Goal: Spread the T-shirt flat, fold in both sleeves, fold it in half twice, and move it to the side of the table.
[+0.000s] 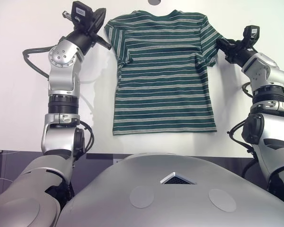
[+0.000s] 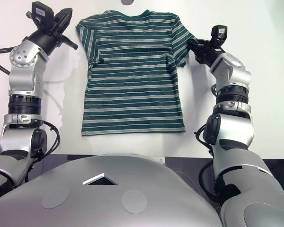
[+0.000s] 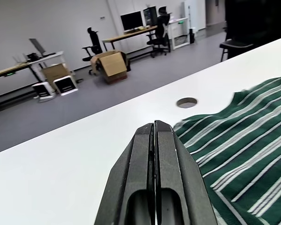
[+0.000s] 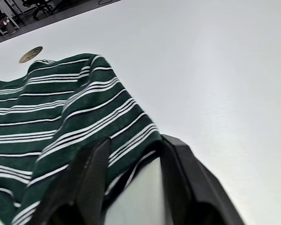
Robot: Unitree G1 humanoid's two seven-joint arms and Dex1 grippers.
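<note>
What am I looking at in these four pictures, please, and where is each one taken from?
This is a humanoid robot with two arms, each ending in a two-finger gripper. The two wide pictures come from the two cameras in its head, looking down over its arms, so they show the same scene. The other two come from cameras on its wrists, each looking along that arm's own fingers. On the white table lies a green striped T-shirt, spread out with its collar away from the robot. The left gripper is shut and empty, beside one sleeve. The right gripper is open, with the other sleeve's hem at its fingers. Nothing is held.
</note>
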